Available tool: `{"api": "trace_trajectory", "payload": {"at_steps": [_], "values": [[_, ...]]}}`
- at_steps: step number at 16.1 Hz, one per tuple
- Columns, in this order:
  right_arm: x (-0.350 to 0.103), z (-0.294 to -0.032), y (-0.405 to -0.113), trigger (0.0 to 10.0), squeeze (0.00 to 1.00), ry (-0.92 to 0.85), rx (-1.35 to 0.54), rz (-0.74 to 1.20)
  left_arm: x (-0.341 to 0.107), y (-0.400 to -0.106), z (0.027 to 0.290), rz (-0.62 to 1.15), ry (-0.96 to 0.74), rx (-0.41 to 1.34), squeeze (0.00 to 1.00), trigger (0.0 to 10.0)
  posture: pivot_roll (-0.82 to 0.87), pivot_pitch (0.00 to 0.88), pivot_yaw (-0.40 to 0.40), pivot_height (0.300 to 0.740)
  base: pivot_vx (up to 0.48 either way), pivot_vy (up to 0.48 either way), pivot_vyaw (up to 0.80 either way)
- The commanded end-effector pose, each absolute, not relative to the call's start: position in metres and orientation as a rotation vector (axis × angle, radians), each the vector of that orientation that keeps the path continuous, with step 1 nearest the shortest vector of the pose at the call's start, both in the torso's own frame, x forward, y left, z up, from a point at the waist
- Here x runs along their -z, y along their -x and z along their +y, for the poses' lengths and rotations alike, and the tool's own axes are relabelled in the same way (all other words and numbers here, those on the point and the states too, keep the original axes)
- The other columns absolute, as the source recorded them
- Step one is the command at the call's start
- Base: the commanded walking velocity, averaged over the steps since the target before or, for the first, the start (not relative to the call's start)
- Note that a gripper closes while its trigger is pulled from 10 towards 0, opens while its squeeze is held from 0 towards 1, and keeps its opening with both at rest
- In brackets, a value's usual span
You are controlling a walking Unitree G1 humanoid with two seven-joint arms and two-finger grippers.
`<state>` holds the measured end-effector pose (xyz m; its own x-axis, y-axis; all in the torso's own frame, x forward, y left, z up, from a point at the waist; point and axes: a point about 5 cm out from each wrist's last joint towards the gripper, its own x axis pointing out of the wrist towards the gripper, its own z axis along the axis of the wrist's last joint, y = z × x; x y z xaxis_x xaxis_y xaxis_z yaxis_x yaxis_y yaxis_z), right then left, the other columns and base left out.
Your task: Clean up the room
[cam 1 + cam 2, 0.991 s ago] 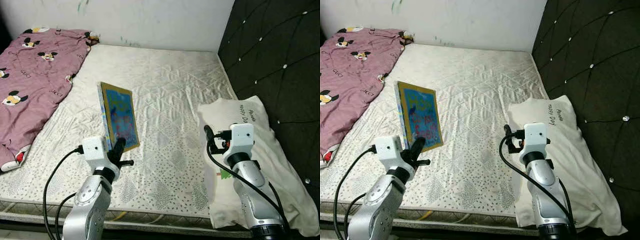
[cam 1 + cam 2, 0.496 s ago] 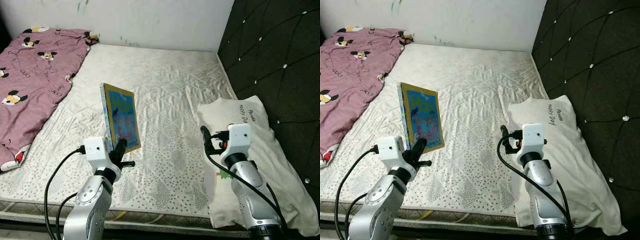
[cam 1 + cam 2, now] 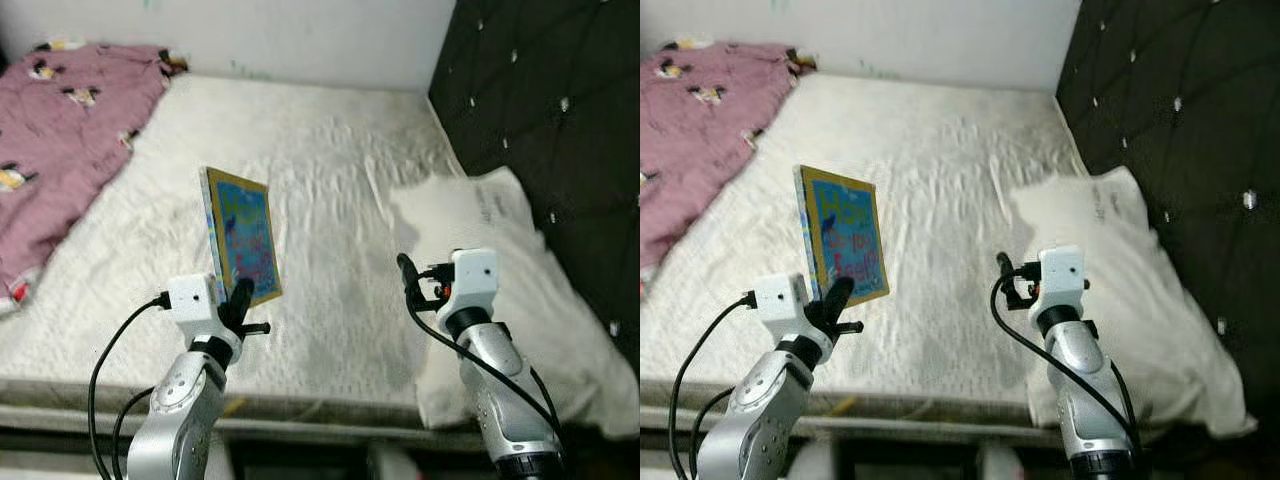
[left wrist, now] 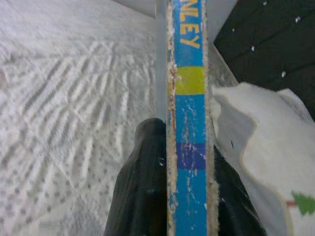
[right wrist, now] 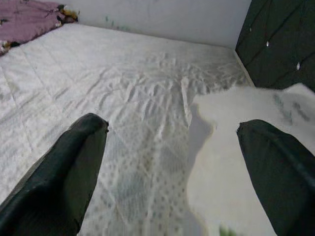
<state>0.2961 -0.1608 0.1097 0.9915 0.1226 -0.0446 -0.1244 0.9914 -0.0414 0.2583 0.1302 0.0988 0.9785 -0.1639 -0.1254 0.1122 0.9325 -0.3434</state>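
Change: Camera has swung and blurred over the last second, so the whole bed scene sits higher and softer in the eye views; the book keeps its place in the left gripper, and the right arm has edged slightly toward the middle of the mattress.
Left gripper: the left gripper (image 3: 240,297) is raised above the near part of the mattress, its black fingers (image 4: 142,191) pressed against both faces of the book.
Book: the picture book (image 3: 240,236), yellow-bordered with a blue cover, stands upright on edge above the gripper, clear of the bed; the left wrist view shows its worn blue and green spine (image 4: 189,123) running straight up between the fingers.
Right gripper: the right gripper (image 3: 1005,278) is held up at the near right of the bed, just beside the pillow's inner edge; its fingers (image 5: 64,172) are spread wide apart with nothing between them.
Mattress: the white quilted mattress (image 3: 330,190) fills the middle of the scene.
Pillow: the white pillow (image 3: 520,260) lies along the right side, against the dark tufted headboard (image 3: 560,100).
Blanket: a pink printed blanket (image 3: 60,140) is spread over the far left of the bed.
Wall: a pale wall (image 3: 300,40) runs behind the bed.
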Motion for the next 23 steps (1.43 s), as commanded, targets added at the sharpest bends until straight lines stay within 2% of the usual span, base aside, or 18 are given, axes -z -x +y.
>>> {"api": "trace_trajectory", "payload": {"at_steps": [1,12,17,23], "values": [[-0.1106,-0.1631,-0.2954,10.0,0.00,0.044,-0.125,0.041,-0.1099,-0.2601,0.1287,0.105,0.350,0.148,0.00,10.0,-0.07,0.104,-0.059,0.600,0.000,0.000,0.00],[-0.1105,-0.1616,-0.2953,10.0,0.00,0.042,-0.137,0.050,-0.1139,-0.2599,0.1262,0.074,0.329,0.170,0.00,10.0,-0.07,0.117,-0.066,0.600,0.000,0.000,0.00],[-0.1106,-0.1614,-0.2950,10.0,0.00,0.040,-0.137,0.050,-0.1146,-0.2604,0.1257,0.065,0.323,0.176,0.00,10.0,-0.07,0.121,-0.066,0.557,0.000,0.000,0.00],[-0.1108,-0.1615,-0.2959,10.0,0.00,0.048,-0.136,0.051,-0.1162,-0.2617,0.1253,0.049,0.323,0.184,0.00,10.0,-0.07,0.123,-0.068,0.557,0.374,0.000,0.00]]}}
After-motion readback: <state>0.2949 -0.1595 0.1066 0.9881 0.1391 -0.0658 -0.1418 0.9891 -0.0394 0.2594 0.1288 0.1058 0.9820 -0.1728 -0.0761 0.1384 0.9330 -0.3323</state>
